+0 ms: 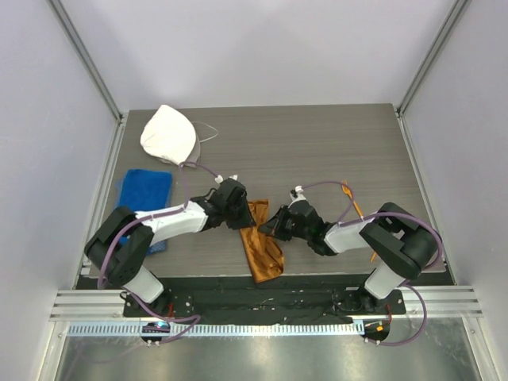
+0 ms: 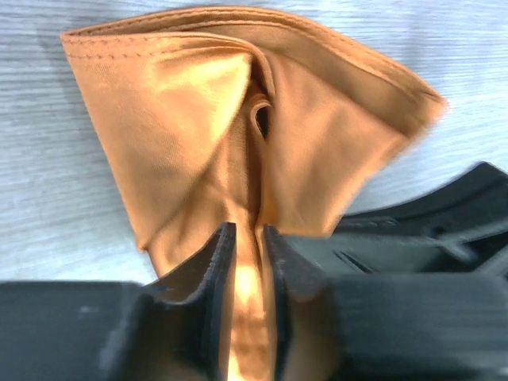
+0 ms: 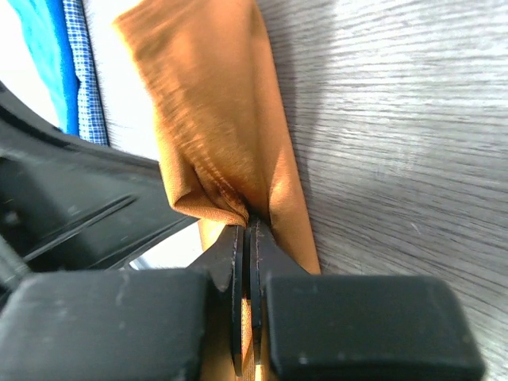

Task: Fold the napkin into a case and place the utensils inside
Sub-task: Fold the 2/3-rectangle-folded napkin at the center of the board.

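The rust-orange napkin (image 1: 262,251) lies crumpled as a narrow strip near the table's front middle, its far end lifted between both grippers. My left gripper (image 1: 243,209) is slightly open around a bunched fold of the napkin (image 2: 238,119), with cloth running between its fingers (image 2: 218,262). My right gripper (image 1: 275,225) is shut on the napkin's hemmed edge (image 3: 214,119), its jaws pressed together at the cloth. A thin orange utensil (image 1: 352,201) lies on the table behind the right arm, partly hidden. I cannot tell whether it is the fork or the spoon. The other utensil is out of view.
A blue towel (image 1: 145,190) lies at the left, partly under the left arm, and shows in the right wrist view (image 3: 48,55). A white rounded cloth cap (image 1: 169,135) sits at the back left. Each arm appears in the other's wrist view, very close.
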You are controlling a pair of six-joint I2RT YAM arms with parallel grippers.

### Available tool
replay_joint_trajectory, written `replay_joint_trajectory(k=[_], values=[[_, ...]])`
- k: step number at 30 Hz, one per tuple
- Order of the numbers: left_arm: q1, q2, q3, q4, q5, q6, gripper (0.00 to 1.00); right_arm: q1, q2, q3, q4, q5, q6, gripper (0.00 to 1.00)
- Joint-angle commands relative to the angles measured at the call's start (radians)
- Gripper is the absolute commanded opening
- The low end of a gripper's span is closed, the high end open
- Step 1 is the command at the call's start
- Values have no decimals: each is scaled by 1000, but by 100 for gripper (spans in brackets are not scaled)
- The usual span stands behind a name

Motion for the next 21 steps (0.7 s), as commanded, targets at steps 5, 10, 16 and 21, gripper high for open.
replay_joint_trajectory(k=[5, 10, 16, 21], values=[[-5, -43, 201, -179, -18, 102, 52, 29, -54, 42, -15, 76, -47, 1], [-19, 44, 299, -258, -78, 133, 58, 43, -65, 65, -42, 88, -60, 1], [-23, 139, 371, -293, -95, 151, 56, 55, -60, 67, -45, 92, -67, 1], [-22, 164, 398, -309, -115, 156, 47, 68, -54, 67, -44, 95, -65, 1]])
